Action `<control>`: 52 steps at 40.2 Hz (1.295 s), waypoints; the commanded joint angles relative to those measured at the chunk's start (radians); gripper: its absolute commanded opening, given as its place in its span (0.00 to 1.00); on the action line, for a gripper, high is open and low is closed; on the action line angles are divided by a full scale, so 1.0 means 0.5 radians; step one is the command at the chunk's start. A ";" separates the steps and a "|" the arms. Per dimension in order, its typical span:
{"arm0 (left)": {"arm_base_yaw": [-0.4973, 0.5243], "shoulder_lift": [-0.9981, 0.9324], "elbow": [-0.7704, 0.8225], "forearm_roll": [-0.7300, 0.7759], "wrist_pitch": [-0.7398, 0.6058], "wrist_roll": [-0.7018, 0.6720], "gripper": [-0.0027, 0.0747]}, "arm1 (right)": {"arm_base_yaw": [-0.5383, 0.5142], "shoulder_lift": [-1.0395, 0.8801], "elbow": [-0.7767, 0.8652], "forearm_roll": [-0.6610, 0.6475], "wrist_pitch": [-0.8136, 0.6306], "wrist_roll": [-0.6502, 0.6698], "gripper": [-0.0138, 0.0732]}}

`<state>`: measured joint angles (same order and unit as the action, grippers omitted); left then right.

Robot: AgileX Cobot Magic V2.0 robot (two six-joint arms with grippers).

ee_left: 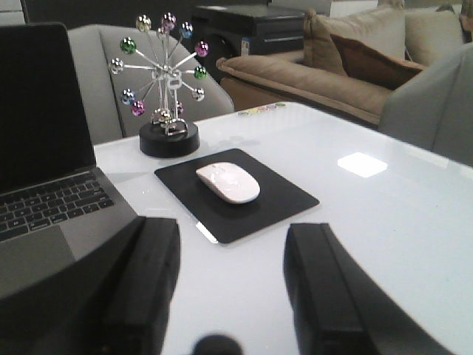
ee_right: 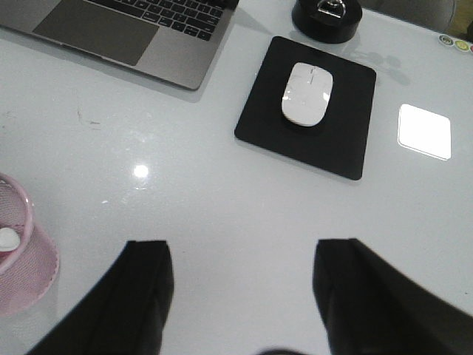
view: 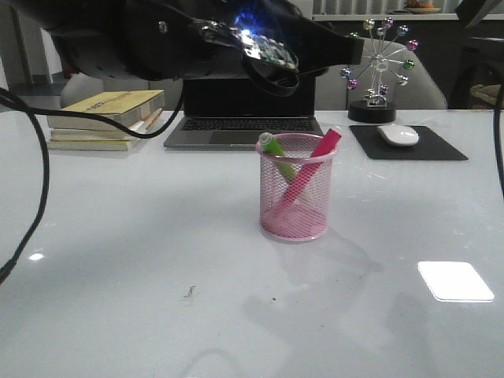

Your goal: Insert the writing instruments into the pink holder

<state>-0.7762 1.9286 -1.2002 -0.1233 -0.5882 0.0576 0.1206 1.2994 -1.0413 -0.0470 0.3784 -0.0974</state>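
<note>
Both markers already stand inside the pink holder (view: 296,190) in front of the laptop (view: 246,118): the green marker (view: 277,154) leans left, the pink marker (view: 309,167) right. The left pincer (ee_left: 233,285) and right pincer (ee_right: 244,292) hang spread and empty. Insertion looks finished; only pulling back remains.

In the front view the left arm (view: 189,39) is a dark, blurred mass cut off by the top edge, hiding the laptop (view: 244,118) screen. The mesh of the pink holder (view: 297,189) veils the lower ends of the green marker (view: 277,154) and pink marker (view: 311,161). In the right wrist view only a slice of the holder shows, cut by the picture's edge.
</note>
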 commanded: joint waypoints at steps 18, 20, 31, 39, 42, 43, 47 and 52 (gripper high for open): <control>0.149 -0.246 -0.099 0.006 0.506 -0.022 0.56 | -0.012 -0.077 -0.066 -0.026 -0.206 -0.024 0.76; 0.197 -0.280 -0.128 0.006 0.691 -0.022 0.56 | -0.012 -0.077 -0.066 -0.026 -0.187 -0.024 0.76; 0.495 -0.500 -0.337 0.014 1.413 -0.022 0.55 | -0.012 -0.081 -0.261 -0.007 0.084 -0.024 0.76; 0.755 -0.774 -0.352 0.014 1.543 -0.022 0.55 | -0.012 -0.193 -0.378 -0.007 0.124 -0.024 0.76; 0.855 -0.890 -0.352 0.019 1.632 -0.022 0.55 | -0.012 -0.274 -0.378 -0.007 0.134 -0.024 0.76; 0.892 -0.920 -0.352 0.030 1.665 -0.022 0.55 | -0.012 -0.297 -0.378 -0.007 0.151 -0.024 0.76; 0.996 -1.067 -0.316 0.127 1.790 -0.022 0.55 | -0.012 -0.431 -0.363 0.001 0.189 -0.023 0.76; 1.077 -1.280 -0.149 0.199 1.730 -0.022 0.55 | -0.012 -0.624 -0.274 0.094 0.161 -0.023 0.76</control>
<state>-0.2556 1.3852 -1.2918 -0.0392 0.3535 0.0576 0.1206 1.0757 -1.1772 -0.0282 0.5377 -0.0974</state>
